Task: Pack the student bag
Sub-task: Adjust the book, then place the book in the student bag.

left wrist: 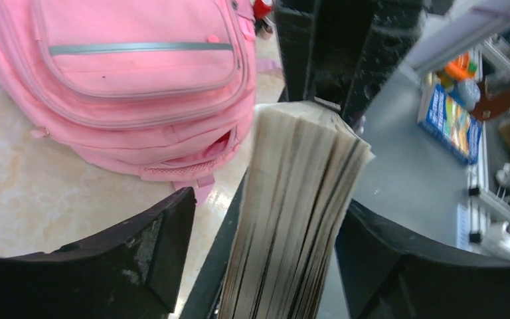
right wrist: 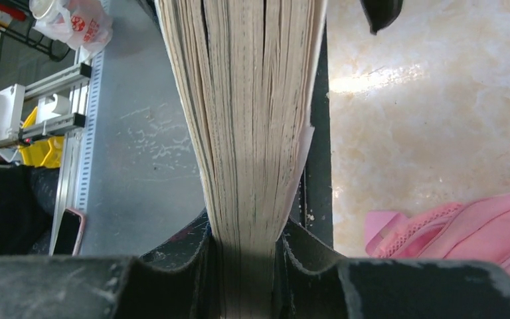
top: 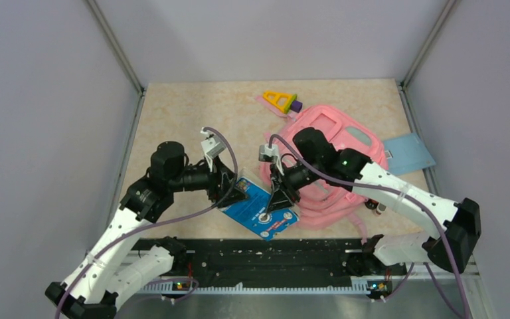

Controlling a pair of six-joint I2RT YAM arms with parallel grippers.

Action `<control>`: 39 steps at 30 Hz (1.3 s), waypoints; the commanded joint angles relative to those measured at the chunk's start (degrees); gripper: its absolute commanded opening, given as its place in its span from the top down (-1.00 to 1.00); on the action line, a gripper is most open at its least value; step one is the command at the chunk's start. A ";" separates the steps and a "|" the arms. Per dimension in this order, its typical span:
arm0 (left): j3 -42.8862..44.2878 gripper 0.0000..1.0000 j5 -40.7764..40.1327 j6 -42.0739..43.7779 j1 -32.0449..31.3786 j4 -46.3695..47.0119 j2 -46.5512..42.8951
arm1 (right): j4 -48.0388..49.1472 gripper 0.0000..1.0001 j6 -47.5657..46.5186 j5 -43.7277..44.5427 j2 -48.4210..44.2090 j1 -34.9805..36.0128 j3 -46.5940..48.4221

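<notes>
Blue book [top: 260,211] at near desk [top: 186,113] edge pinched by right hand [top: 280,199], left hand [top: 238,188] spread around it, student bag [top: 322,123] just right of it; book-loading step, likely needing bag mouth held open next.

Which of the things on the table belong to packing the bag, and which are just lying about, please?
Job in hand:
- bag
- book, clamped in the right gripper

Lying about, untouched:
- yellow triangle toy, behind the bag
- pale blue folder, beside the bag
</notes>
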 commanded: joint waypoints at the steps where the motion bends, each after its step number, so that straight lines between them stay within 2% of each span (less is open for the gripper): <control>1: -3.11 -0.10 10.09 -2.77 -0.01 7.15 -0.01 | 1.75 1.00 -2.42 -2.57 1.35 0.87 5.59; 2: -4.05 0.31 10.67 -4.18 0.01 9.04 -0.16 | 1.54 1.00 -2.40 -1.27 1.63 0.94 5.99; 3: -4.80 0.61 10.49 -5.16 -0.03 10.34 -0.22 | 1.26 0.99 -2.28 0.52 1.82 0.88 6.32; 4: -5.37 0.85 9.38 -5.44 0.01 10.78 -0.39 | 1.21 0.76 -1.93 2.89 1.81 0.87 6.75; 5: -5.65 1.00 6.79 -5.08 0.03 10.10 -0.61 | 1.30 0.46 -1.20 5.80 1.59 0.89 6.86; 7: -5.03 1.00 -3.09 -3.79 0.05 6.57 -1.18 | 2.08 -0.15 0.25 12.22 0.13 0.87 6.61; 8: -4.66 1.00 -9.90 -3.60 0.14 4.59 -1.43 | 2.54 -0.39 0.86 15.46 -0.89 0.79 6.15; 9: -4.63 1.00 -16.68 -4.23 0.46 3.15 -1.83 | 3.14 -0.55 1.18 18.89 -2.09 0.81 5.33; 11: -5.08 1.00 -28.20 -6.41 2.38 1.52 -2.64 | 4.26 -0.70 3.82 27.29 -4.83 0.84 3.38; 13: -6.44 1.00 -32.62 -9.43 6.33 1.78 -3.54 | 5.41 -0.73 4.46 34.86 -7.01 0.85 0.68; 16: -9.65 1.00 -28.75 -14.59 15.67 5.26 -4.60 | 7.16 -0.71 5.27 42.75 -7.96 1.90 -4.42; 19: -11.68 1.00 -26.58 -18.09 22.88 7.36 -4.76 | 9.56 -0.63 5.63 50.06 -6.63 6.30 -8.15; 21: -12.35 1.00 -24.79 -19.02 25.61 8.88 -4.80 | 11.04 -0.48 5.63 54.34 -4.75 9.16 -9.93; 24: -12.15 1.00 -23.10 -18.86 27.50 9.80 -4.04 | 11.79 -0.31 5.89 58.64 -0.91 11.69 -10.89; 30: -11.94 1.00 -20.64 -17.65 29.28 9.19 -1.78 | 10.69 -0.30 4.61 70.83 6.47 16.67 -11.09; 39: -13.06 1.00 -18.17 -17.86 32.35 10.91 -1.64 | 9.64 -0.29 2.52 82.14 10.81 19.02 -12.74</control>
